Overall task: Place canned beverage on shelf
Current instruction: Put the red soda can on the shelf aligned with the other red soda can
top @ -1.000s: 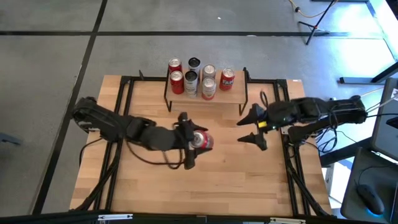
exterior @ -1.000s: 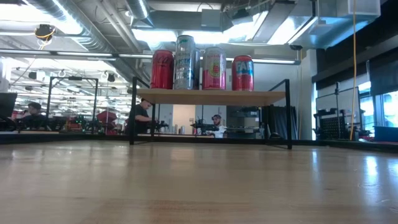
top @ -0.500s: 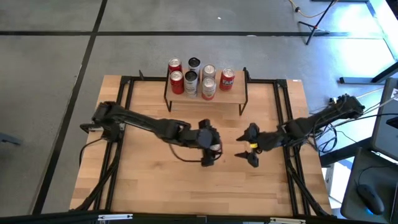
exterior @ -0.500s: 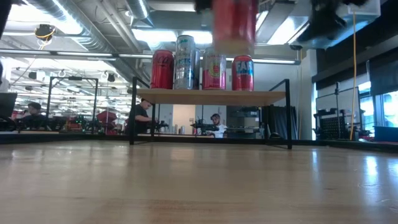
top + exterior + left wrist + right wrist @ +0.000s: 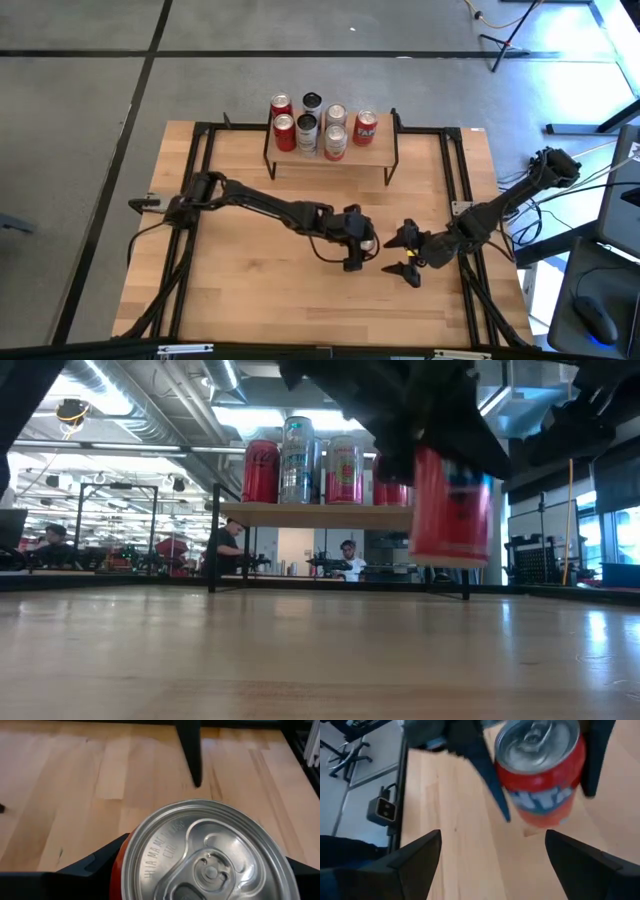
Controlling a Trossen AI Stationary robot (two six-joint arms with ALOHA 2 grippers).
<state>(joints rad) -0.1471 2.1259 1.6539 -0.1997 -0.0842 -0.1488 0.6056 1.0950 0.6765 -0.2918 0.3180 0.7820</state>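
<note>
My left gripper (image 5: 358,243) is shut on a red can with a silver top (image 5: 367,241), near the middle of the wooden table and a little toward its right edge. In the low view the can (image 5: 452,505) hangs above the tabletop. My right gripper (image 5: 396,252) is open and empty just right of the can, with its fingers pointing at it. In the right wrist view (image 5: 492,855) the can (image 5: 540,775) shows ahead. The shelf (image 5: 385,152) stands at the table's far edge on black legs and carries several upright cans (image 5: 308,127). My left gripper pinches the can's side wall near its top (image 5: 125,855) between its two fingers (image 5: 487,780), one on each side. The fingers slant down from the table's left. The can is upright with its top up and is lifted clear of the table.
A black frame (image 5: 200,160) runs along the table's edges. The shelf board (image 5: 330,515) has bare room at its right end, beside the cans (image 5: 300,460). People sit at desks in the room beyond the table (image 5: 225,545).
My left gripper has carried the can toward the table's right edge and a little toward the near edge, and has lowered it into the low view. The can has been turned upright. My right gripper has moved toward the near edge, still open, and now faces the can.
</note>
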